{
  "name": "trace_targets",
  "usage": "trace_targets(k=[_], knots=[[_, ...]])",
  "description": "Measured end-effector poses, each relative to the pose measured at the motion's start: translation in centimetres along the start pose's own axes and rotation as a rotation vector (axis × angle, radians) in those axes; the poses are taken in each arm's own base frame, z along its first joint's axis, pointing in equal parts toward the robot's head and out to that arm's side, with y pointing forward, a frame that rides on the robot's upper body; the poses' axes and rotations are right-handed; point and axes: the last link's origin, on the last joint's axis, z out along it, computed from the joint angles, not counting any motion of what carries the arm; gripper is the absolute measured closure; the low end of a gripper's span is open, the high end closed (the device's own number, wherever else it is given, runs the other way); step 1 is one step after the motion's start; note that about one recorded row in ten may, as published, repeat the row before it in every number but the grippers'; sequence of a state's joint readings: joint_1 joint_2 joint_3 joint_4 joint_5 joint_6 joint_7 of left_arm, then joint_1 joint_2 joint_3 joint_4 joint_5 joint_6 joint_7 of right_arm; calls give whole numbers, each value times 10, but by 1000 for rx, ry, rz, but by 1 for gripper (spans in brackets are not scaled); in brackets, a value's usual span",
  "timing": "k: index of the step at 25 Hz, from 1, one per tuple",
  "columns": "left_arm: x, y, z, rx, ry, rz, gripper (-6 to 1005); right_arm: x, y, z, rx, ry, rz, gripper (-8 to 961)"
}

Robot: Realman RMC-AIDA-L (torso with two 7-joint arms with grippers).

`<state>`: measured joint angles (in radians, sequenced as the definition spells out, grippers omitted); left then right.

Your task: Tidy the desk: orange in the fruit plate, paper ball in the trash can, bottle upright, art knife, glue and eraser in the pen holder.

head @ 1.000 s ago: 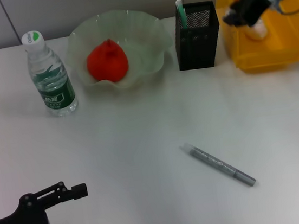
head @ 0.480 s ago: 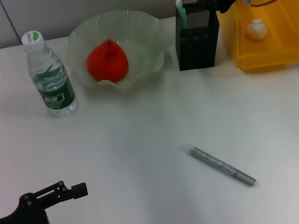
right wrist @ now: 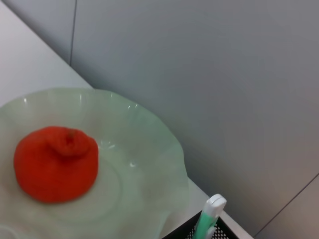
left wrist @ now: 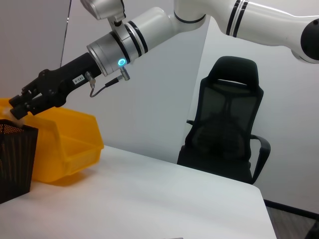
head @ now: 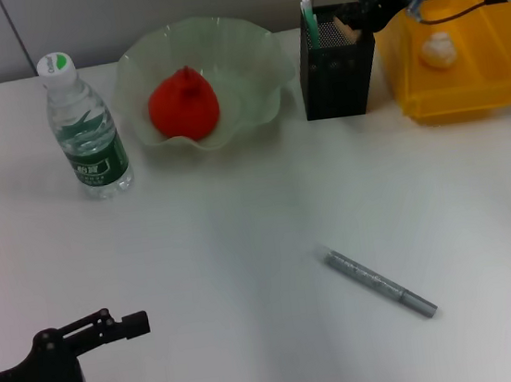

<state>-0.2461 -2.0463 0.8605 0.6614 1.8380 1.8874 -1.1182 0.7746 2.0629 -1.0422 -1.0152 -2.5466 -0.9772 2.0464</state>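
Right gripper [head: 352,13] over the pen holder [head: 337,62], closed on what looks like the small beige eraser [head: 344,23]

Orange [head: 183,104] sits in the fruit plate [head: 248,52], bottle [head: 85,128] upright beside it, paper ball [head: 437,49] in the trash can [head: 467,90]; left gripper [head: 146,363] rests open at the table's [head: 244,248] near edge

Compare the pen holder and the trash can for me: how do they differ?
The pen holder is black mesh, narrow and taller than wide; the trash can is solid yellow plastic, larger and wide. The pen holder has a green-and-white stick standing in it, while the trash can holds the paper ball. Both stand upright, side by side at the table's far edge.
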Motion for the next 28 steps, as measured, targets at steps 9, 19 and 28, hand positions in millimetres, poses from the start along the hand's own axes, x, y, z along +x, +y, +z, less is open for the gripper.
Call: trace_targets(k=[9,19,28], knots=[[0,0,0,1,0,-5,197,-3,1,-8,-22,9,12,516],[1,1,0,-7,4,15,197,-27,40,-47,-139,264,68,202],[0,3,2,-25,0,55,197,-22,81,-46,-272,510,93,196]])
